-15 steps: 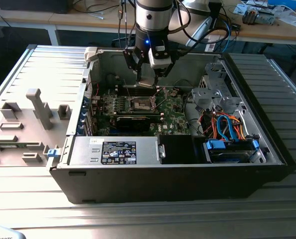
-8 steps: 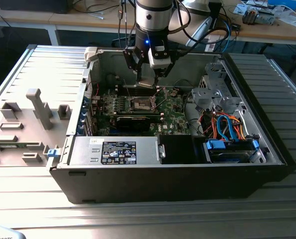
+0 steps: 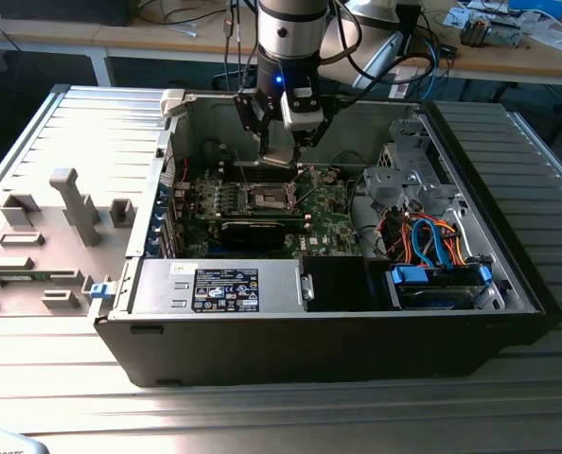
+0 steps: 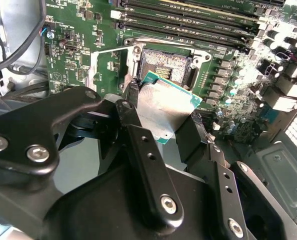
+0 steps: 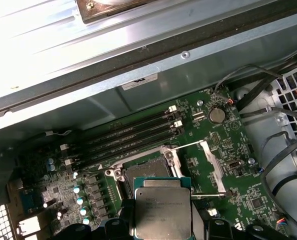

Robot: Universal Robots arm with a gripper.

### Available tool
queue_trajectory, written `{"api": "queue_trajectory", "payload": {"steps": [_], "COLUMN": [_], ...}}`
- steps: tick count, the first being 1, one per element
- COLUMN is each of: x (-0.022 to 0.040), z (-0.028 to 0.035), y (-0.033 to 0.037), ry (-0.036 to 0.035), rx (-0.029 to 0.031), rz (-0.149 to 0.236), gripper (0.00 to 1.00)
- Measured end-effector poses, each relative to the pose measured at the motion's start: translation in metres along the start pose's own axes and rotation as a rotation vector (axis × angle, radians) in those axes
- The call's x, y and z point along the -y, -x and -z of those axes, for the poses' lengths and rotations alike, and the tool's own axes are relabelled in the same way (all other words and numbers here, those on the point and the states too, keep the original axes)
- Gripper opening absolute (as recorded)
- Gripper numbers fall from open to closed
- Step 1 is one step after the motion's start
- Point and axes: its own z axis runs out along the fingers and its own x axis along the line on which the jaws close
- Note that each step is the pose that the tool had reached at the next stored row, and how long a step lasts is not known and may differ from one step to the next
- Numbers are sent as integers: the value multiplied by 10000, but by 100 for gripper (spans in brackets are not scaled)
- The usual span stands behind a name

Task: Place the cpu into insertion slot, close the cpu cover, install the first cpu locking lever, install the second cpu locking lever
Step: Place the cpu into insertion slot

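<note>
My gripper (image 3: pixel 282 144) hangs inside the open computer case, shut on the cpu (image 3: pixel 279 157), a flat square chip with a dull silver top. In both wrist views the cpu (image 4: pixel 166 107) (image 5: pixel 163 210) sits between the two black fingers (image 4: pixel 133 97), just above and slightly to one side of the insertion slot (image 4: pixel 166 65) (image 5: pixel 146 172). The insertion slot (image 3: pixel 270 197) lies bare, its dark centre showing inside the silvery rim. The cpu cover (image 5: pixel 212 162) stands swung open beside the slot, and thin wire levers are raised near it.
A silver-grey labelled power-supply box (image 3: pixel 224 288) fills the case's front. A drive cage with blue parts (image 3: pixel 437 284) and orange and blue cables (image 3: pixel 423 236) sit at the exterior view's right. Memory slots (image 5: pixel 133 135) run beside the socket. Grey fixtures (image 3: pixel 73 203) stand outside the case.
</note>
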Motion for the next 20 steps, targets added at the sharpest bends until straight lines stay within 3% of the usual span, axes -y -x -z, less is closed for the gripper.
{"api": "queue_trajectory", "payload": {"steps": [20], "x": [1], "z": [-8], "y": [0], "ry": [-8], "rx": [33], "rz": [-357], "gripper": [54]}}
